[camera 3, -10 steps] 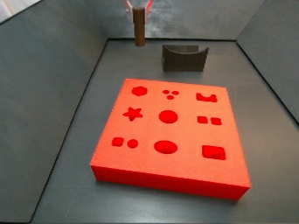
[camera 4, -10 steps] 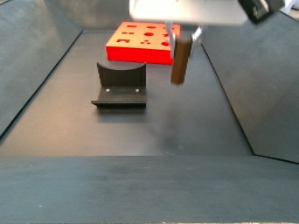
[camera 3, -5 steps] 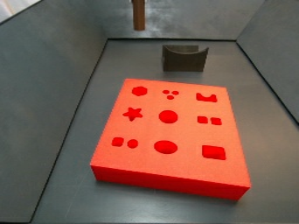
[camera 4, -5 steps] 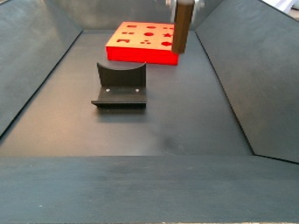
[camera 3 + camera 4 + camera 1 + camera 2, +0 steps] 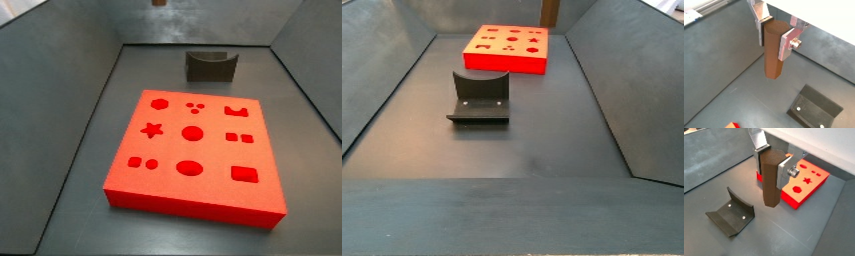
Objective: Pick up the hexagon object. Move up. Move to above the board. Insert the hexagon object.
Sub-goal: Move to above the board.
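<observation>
We see the gripper [image 5: 775, 36] pinching the hexagon object [image 5: 775, 52] in both wrist views, its flat silver fingers [image 5: 787, 44] pressed on opposite faces of the peg's upper part, so the jaws are clamped on it rather than spread or empty; the peg hangs upright and clear of the floor, its lower end free; in a wrist view the same hold shows [image 5: 772, 164] with the peg [image 5: 770, 178] in front of the board [image 5: 806, 183]. In a side view only the brown tip [image 5: 159, 3] shows at 12 o'clock, at the very edge of the picture, well above the board [image 5: 198, 150] that fills the middle of the bin; in a side view the peg's end [image 5: 549, 12] again peeks in at 12 o'clock, just past the far edge of the board [image 5: 508, 48]. The fixture [image 5: 480, 97] stands near the bin's centre there, apart from both. We judge the peg stiff and light, wood-like, with flat faces that give the pads a sure seat; holding high on it leaves a long free end to enter a hole, but any tilt would be magnified at the tip; the hexagon cut-out suits it.
</observation>
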